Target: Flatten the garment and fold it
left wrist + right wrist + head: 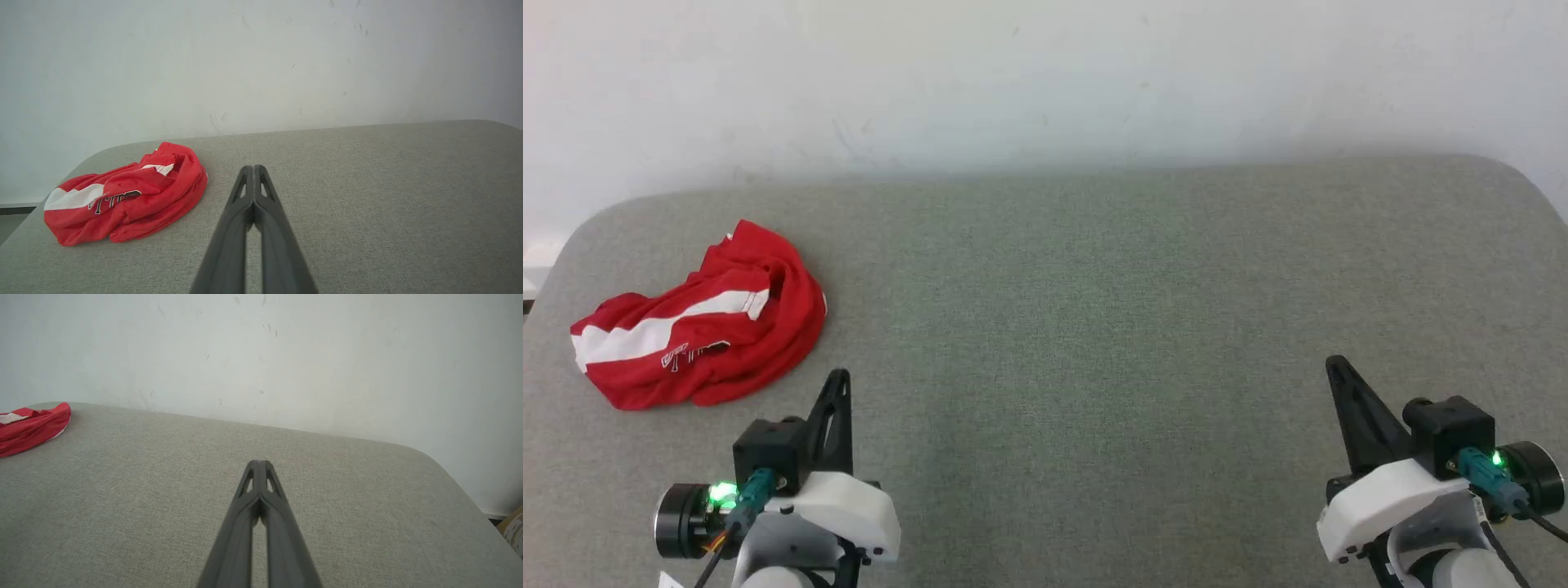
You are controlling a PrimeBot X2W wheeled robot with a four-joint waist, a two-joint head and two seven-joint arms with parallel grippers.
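The garment lies crumpled in a heap at the far left of the grey padded table. It is red with a broad white band and part of a dark print showing. In the left wrist view the garment sits left of my fingertips; in the right wrist view its edge shows at the far left. My left gripper hovers just below and right of the heap, shut and empty, apart from the cloth. My right gripper is far off at the lower right, shut and empty.
A pale wall rises behind the table's far edge. The table's corners are rounded, and its left edge runs close to the garment. A cardboard box corner shows beyond the table's right edge.
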